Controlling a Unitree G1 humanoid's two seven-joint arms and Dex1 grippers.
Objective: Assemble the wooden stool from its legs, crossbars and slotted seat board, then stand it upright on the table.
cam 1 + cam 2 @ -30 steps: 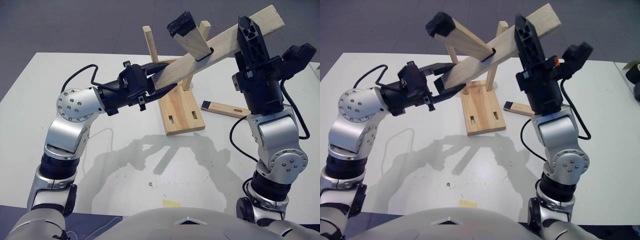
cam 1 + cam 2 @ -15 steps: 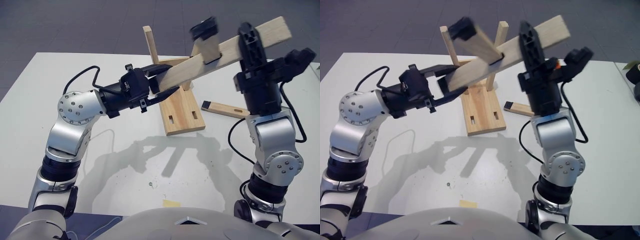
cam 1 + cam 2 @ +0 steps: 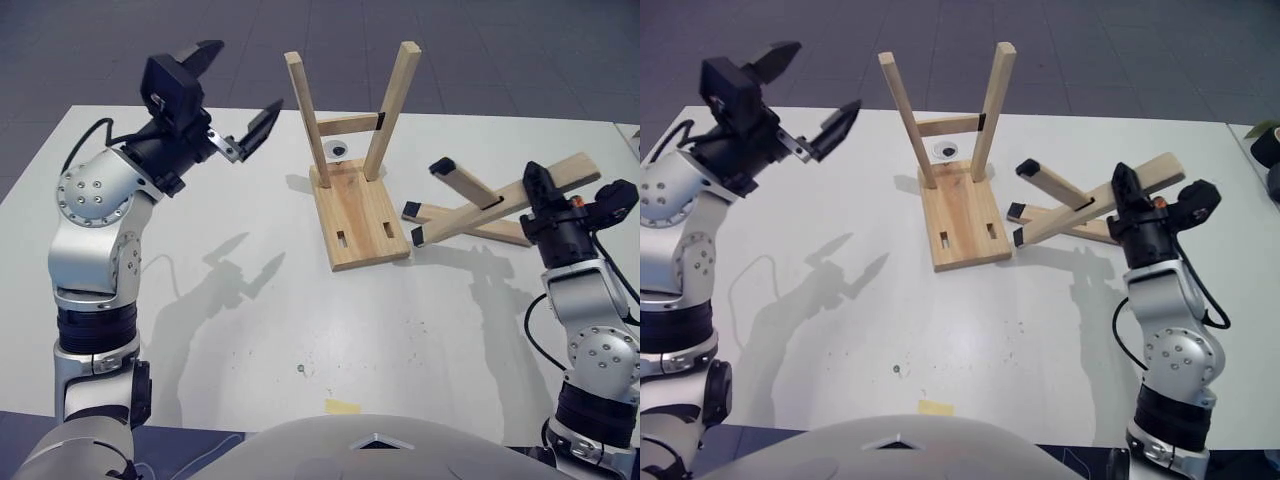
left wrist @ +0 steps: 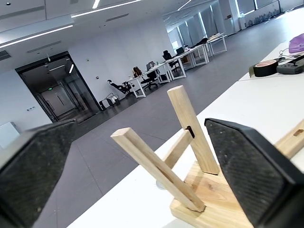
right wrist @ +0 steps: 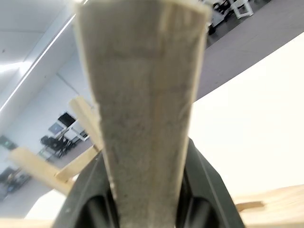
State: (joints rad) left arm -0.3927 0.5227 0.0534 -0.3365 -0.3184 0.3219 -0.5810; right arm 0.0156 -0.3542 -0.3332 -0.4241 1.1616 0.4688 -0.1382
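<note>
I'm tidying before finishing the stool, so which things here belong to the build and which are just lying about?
Build: seat board with two legs and a crossbar standing on it; leg-and-crossbar piece in the right pincer; loose leg beneath it.
Lying about: small ring behind the board; yellow scrap at the near edge of the table.

This was a large open-plan office. Dark grey carpet tiles (image 3: 450,40) ran across the top of the head view, beyond the white worktable (image 3: 250,330). The left wrist view's background held rows of white desks (image 4: 190,53), black swivel chairs (image 4: 115,87), glass doors (image 4: 54,102) and ceiling strip lights (image 4: 47,35).
</note>
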